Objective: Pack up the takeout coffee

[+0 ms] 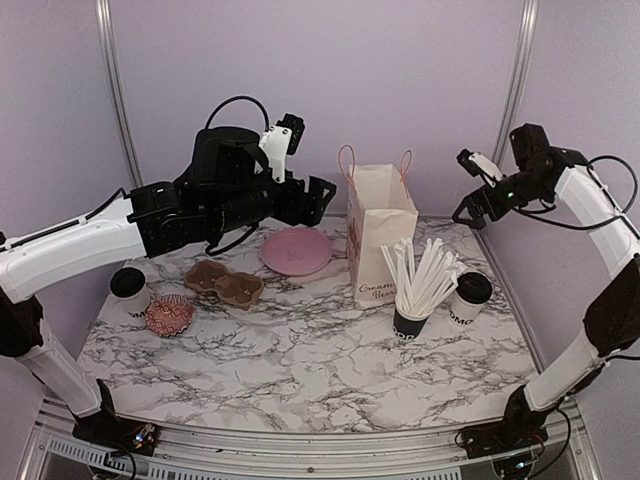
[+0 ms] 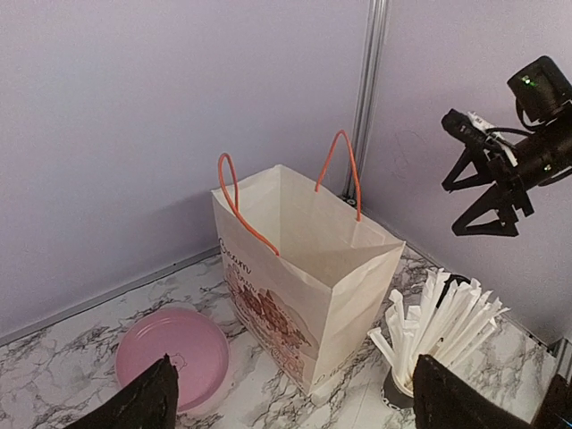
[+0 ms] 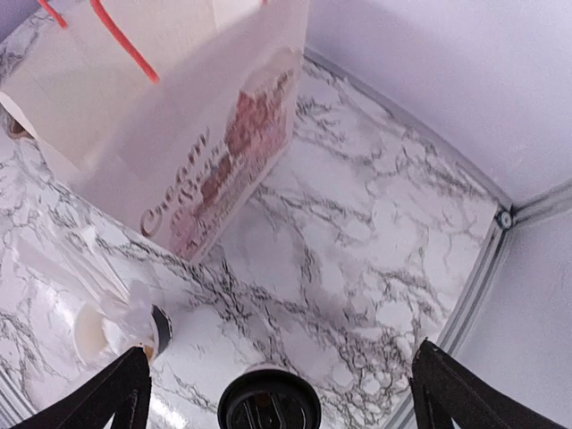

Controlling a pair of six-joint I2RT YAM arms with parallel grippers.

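1. Beneath everything: a marble surface (image 1: pixel 300 385), white with grey veins.
2. At the back of it: a cream paper bag (image 1: pixel 380 235) with orange handles, upright and open at the top. Reddish script on its side beginning "Cream", the rest too small to read.
3. Raised above the pink plate and turned toward the bag: the left hand (image 1: pixel 322 195), fingers spread wide, gripping nothing, touching nothing.
4. High near the back right corner: the right hand (image 1: pixel 470 215), fingers likewise spread wide and empty.
5. Just left of the bag: a pink plate (image 1: pixel 296 250), with a brown cardboard carrier (image 1: pixel 225 283) near its front left.
6. In front of the bag's right corner: a black straw cup (image 1: pixel 412 322), bristling with white straws.
7. Just beside the black straw cup: the right cup (image 1: pixel 470 298), white with a black lid, upright, with dark lettering that looks like "OMO". In the wrist view, low between the right hand's spread fingers and well apart from them.
8. At the surface's left edge: the left cup (image 1: pixel 130 292), same kind, upright, well apart from the left hand, its lettering unreadable.
9. Just beside the left cup: a red patterned paper liner (image 1: pixel 170 315).
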